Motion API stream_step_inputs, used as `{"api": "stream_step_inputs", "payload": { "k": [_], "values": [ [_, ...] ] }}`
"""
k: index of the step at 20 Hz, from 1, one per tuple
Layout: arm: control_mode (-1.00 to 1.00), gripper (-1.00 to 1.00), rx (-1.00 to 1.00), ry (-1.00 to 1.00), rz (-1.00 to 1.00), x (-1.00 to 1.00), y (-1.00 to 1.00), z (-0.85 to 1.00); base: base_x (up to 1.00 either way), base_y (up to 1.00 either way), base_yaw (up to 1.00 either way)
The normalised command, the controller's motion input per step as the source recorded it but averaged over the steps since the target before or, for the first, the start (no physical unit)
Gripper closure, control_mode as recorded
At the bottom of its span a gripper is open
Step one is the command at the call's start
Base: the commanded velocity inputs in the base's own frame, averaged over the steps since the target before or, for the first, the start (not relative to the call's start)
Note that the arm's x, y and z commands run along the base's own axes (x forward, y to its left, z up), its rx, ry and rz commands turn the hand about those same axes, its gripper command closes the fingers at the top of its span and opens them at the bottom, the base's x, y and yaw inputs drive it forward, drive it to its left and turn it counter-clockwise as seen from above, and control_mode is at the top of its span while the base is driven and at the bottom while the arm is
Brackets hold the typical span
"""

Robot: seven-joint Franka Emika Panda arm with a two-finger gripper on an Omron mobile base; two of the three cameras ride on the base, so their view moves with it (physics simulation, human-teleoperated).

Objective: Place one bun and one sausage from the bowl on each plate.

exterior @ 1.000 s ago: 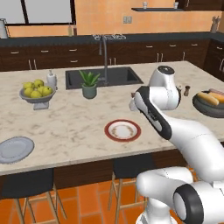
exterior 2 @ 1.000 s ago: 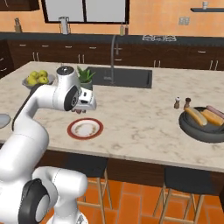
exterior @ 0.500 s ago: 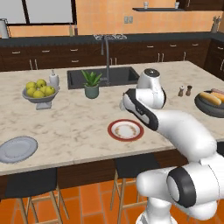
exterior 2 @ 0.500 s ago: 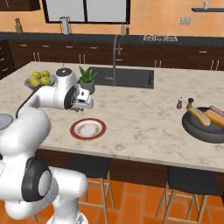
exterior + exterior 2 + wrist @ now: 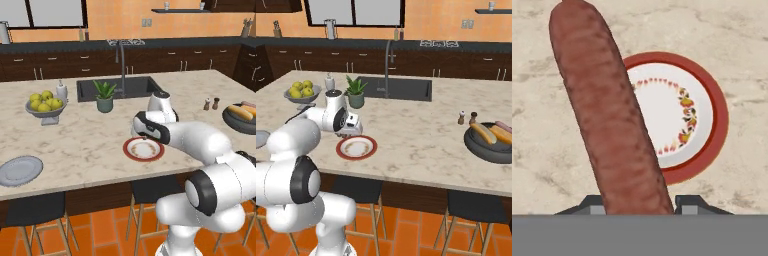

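Observation:
My gripper (image 5: 639,202) is shut on a dark red-brown sausage (image 5: 607,115), which sticks out lengthwise from between the fingers. It hangs just above the white plate with a red-brown rim (image 5: 719,115). From the base views, the gripper (image 5: 140,131) hovers over the far-left edge of that plate (image 5: 144,149). The dark bowl (image 5: 239,121) at the far right of the counter holds two buns (image 5: 483,132) and a paler pink sausage (image 5: 504,126). The grey-blue plate (image 5: 20,170) lies at the counter's left front.
A footed bowl of yellow-green fruit (image 5: 45,107) and a white bottle (image 5: 61,91) stand at the left. A potted plant (image 5: 105,95) sits by the sink (image 5: 120,86). Salt and pepper shakers (image 5: 211,104) stand near the dark bowl. Stools are below the counter's front edge.
The arm has shifted a little left and lowered, bringing the sausage down to just over the red-rimmed plate. The views have shifted slightly.

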Motion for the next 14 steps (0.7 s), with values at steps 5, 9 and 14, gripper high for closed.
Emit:
{"api": "stream_step_inputs", "payload": {
  "k": [5,9,14],
  "values": [
    [-1.00,1.00,0.00,-0.04,0.00,-0.40,0.06,-0.09,0.00,0.00,0.00],
    [-1.00,1.00,0.00,0.00,-0.01,0.26,0.10,-0.04,0.00,0.00,0.00],
    [-1.00,1.00,0.00,0.02,-0.01,0.34,0.00,-0.22,0.00,0.00,0.00]
  ]
}}
